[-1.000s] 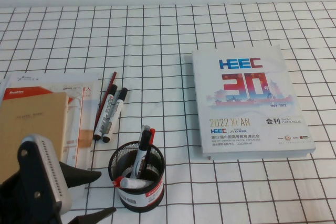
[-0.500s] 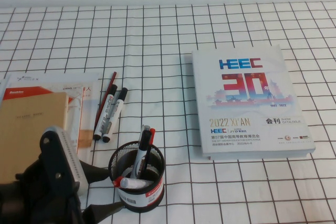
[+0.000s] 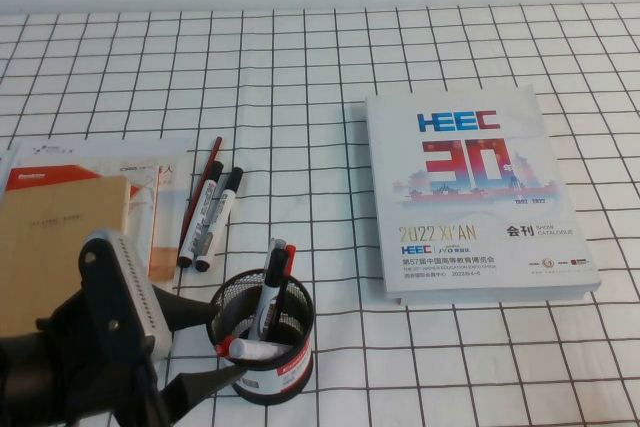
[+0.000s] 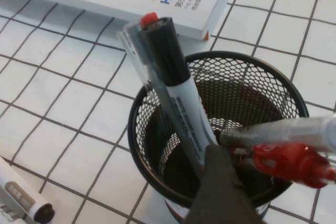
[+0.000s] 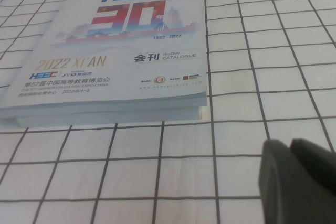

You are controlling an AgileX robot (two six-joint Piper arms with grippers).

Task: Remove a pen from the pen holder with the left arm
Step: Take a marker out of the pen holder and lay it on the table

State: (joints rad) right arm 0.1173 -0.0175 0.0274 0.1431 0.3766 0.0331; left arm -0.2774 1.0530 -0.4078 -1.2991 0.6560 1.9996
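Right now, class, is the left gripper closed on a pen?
No: the left gripper stands open at the mesh pen holder, gripping nothing; the right gripper sits near the HEEC catalogue.

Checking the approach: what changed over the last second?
The left hand, open, moved forward and right until its fingers reach the near-left side of the pen holder; nothing gripped yet. Its pens, the loose markers and the catalogue stayed put. The right hand sits low beside the catalogue.
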